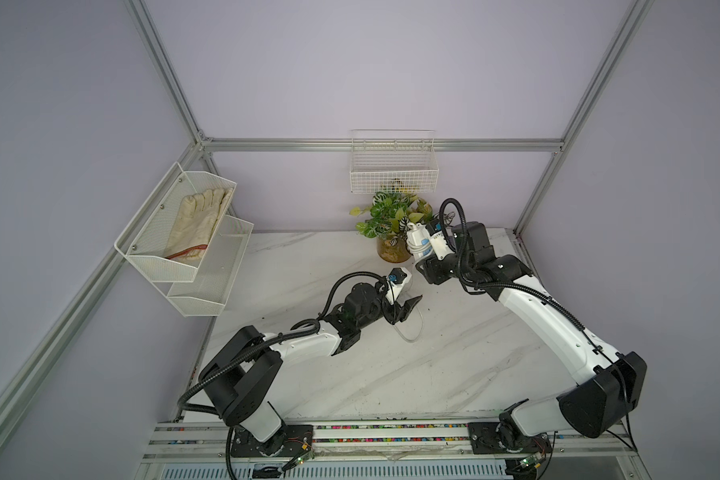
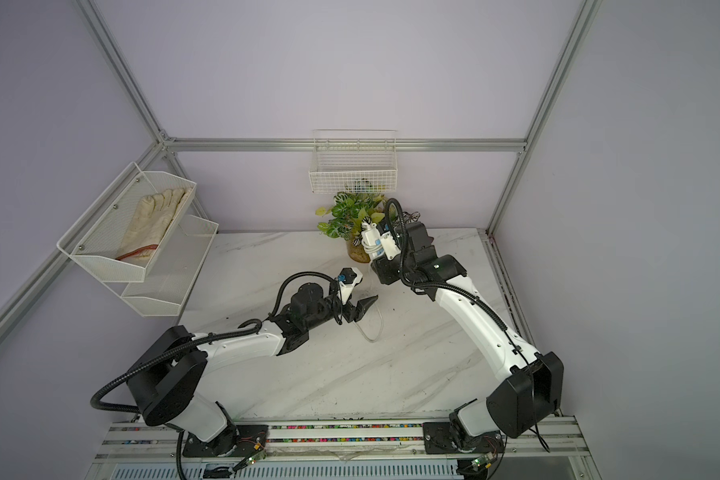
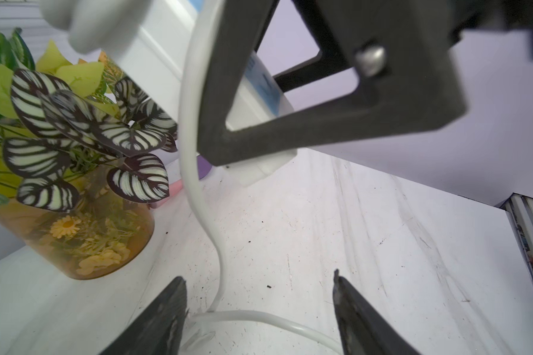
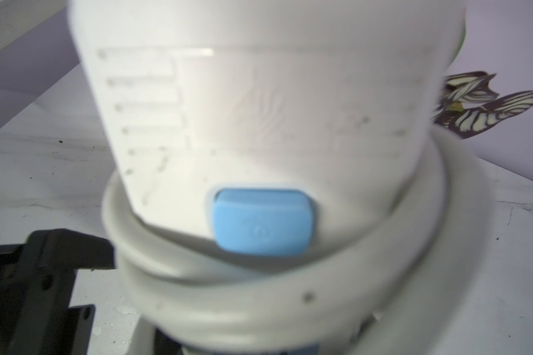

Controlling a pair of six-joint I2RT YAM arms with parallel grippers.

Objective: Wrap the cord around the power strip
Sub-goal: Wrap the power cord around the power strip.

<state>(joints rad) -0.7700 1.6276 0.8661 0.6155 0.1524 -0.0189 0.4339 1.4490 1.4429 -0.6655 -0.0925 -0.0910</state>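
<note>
Plainly, the left claw (image 3: 259, 275) stands wide and empty, well above the white marbled worktop (image 1: 454, 374). The long thin pale grey-white cord (image 3: 194, 172) passes through the gap between its jaws: a slack loop lies on the surface there, and from it the line rises up and away toward the right claw (image 1: 424, 257). That one is clamped on the small white rectangular plastic power strip (image 4: 259, 107) with the blue button, holding it off the worktop, long axis near upright, with turns of cord round its lower end. The left arm is much the nearer to the slack. Close behind the strip stands an amber glass jar (image 1: 393, 251) of striped leaves, crowding any swing that way; the middle and front of the worktop lie open.
</note>
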